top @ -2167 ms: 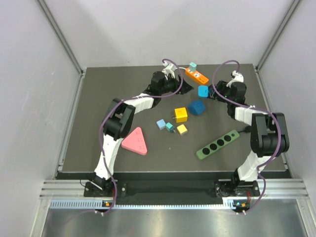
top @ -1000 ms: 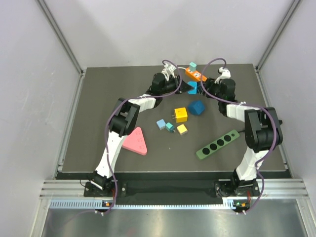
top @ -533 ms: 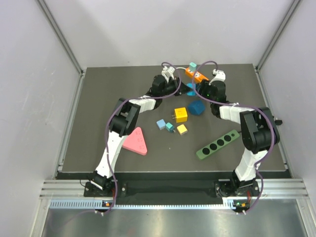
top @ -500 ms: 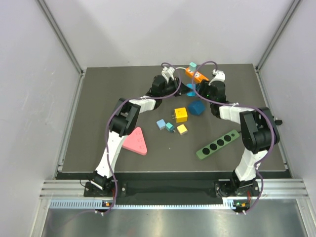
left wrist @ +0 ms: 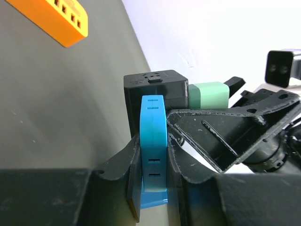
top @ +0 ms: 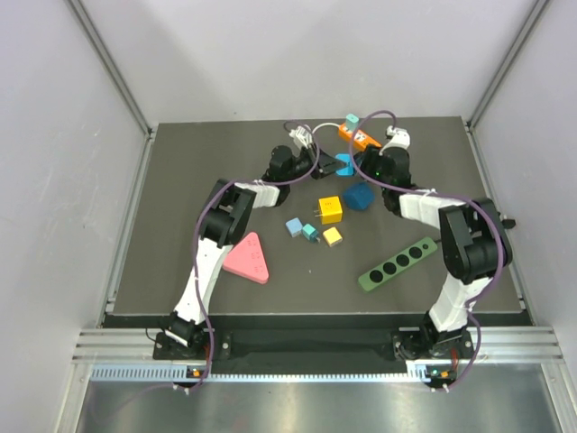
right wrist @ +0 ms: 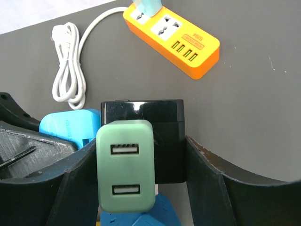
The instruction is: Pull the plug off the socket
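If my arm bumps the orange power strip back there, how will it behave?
Likely slides rather than tips: the orange power strip lies flat and low on the smooth table. Its white cord is loosely coiled, so it looks floppy and probably won't anchor it. The teal plug standing at one end might catch a bump and swivel the strip.

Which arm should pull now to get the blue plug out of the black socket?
Left: the left gripper is shut on the blue plug, seated in the black socket, which the right gripper clamps as an anchor.
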You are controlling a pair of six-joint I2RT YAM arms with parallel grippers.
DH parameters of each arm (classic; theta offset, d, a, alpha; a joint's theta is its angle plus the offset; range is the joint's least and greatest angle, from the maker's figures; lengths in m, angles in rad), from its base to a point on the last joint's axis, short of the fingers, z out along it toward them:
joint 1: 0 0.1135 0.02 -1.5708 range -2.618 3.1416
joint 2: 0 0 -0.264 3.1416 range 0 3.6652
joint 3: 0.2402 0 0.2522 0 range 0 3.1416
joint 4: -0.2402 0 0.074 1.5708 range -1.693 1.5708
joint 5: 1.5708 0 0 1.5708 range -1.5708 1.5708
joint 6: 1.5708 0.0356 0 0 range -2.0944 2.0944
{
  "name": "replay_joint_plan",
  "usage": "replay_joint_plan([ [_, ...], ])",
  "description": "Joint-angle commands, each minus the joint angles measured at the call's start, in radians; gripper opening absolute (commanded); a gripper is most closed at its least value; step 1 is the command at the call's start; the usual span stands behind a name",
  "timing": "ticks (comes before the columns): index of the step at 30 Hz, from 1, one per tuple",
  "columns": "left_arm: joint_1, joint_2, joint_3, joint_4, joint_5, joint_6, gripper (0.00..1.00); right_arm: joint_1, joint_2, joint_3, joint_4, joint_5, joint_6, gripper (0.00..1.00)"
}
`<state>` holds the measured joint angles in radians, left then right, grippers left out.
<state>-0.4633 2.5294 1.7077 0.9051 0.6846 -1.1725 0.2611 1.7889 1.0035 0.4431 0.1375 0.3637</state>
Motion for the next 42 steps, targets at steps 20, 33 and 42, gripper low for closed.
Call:
replay_joint_plan([
  [20,0.106,-0.253,-0.226,-0.285,-0.063,0.211,0.00,-0.105,-0.039,0.015,0.065,0.235,-0.019,0.00],
  [33,0.104,-0.468,-0.483,-0.439,-0.204,0.335,0.44,-0.105,-0.065,-0.005,0.103,0.119,-0.016,0.00],
  [42,0.101,-0.607,-0.511,-0.616,-0.315,0.461,0.79,-0.105,-0.034,0.046,0.076,-0.015,-0.017,0.00],
])
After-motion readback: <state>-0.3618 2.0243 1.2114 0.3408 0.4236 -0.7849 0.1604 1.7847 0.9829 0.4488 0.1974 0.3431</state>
